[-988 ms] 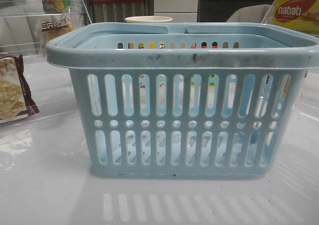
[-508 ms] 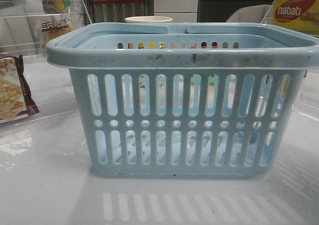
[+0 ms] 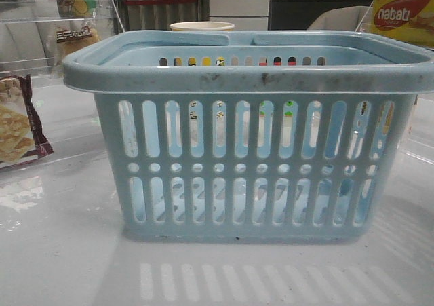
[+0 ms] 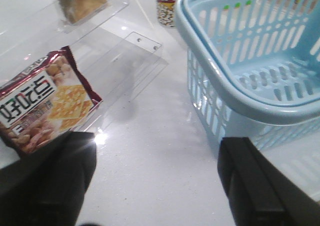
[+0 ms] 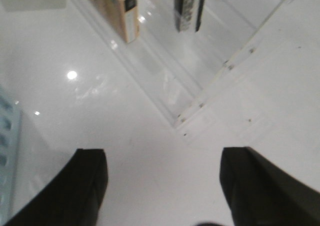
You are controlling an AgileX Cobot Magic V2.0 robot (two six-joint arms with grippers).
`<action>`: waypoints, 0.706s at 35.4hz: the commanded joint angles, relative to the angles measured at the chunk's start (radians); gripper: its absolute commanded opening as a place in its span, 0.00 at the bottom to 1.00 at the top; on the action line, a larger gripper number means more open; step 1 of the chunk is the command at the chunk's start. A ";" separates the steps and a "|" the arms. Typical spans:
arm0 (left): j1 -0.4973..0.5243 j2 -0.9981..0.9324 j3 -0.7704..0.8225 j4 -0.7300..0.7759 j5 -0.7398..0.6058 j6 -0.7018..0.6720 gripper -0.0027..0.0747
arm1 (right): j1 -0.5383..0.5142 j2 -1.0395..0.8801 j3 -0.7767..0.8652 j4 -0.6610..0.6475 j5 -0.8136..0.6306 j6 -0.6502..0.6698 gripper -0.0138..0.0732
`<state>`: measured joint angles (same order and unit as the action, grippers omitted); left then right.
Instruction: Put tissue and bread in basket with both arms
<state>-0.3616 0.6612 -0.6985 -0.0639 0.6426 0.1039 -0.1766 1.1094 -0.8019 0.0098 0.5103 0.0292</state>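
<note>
The pale blue basket (image 3: 251,150) stands in the middle of the table and fills the front view; it also shows in the left wrist view (image 4: 250,70). The bread (image 4: 80,0), golden with a dark label band, sits on a clear acrylic shelf; the front view shows it at the far left (image 3: 74,40). A dark pack with grey patches, the tissue (image 5: 189,8), stands in a clear acrylic stand. My left gripper (image 4: 157,181) is open and empty over bare table beside the basket. My right gripper (image 5: 162,186) is open and empty over bare table. Neither gripper shows in the front view.
A maroon-edged cracker packet (image 4: 42,103) lies close to my left fingers. A popcorn can (image 4: 167,5) and a cup (image 3: 201,26) stand behind the basket. A yellow nabati box (image 3: 403,14) is at the back right. A tan box (image 5: 122,8) stands next to the tissue.
</note>
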 commanded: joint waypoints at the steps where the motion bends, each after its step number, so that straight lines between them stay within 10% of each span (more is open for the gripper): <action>1: -0.053 0.005 -0.028 -0.010 -0.078 0.002 0.76 | -0.032 0.095 -0.149 -0.010 -0.076 -0.002 0.81; 21: -0.060 0.005 -0.028 -0.010 -0.078 0.002 0.76 | -0.032 0.648 -0.606 -0.071 -0.064 -0.003 0.81; 25: -0.060 0.005 -0.028 -0.010 -0.078 0.002 0.76 | -0.030 0.678 -0.624 -0.075 -0.066 -0.003 0.59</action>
<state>-0.4135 0.6612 -0.6985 -0.0639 0.6403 0.1062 -0.2004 1.8315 -1.3825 -0.0446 0.5041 0.0292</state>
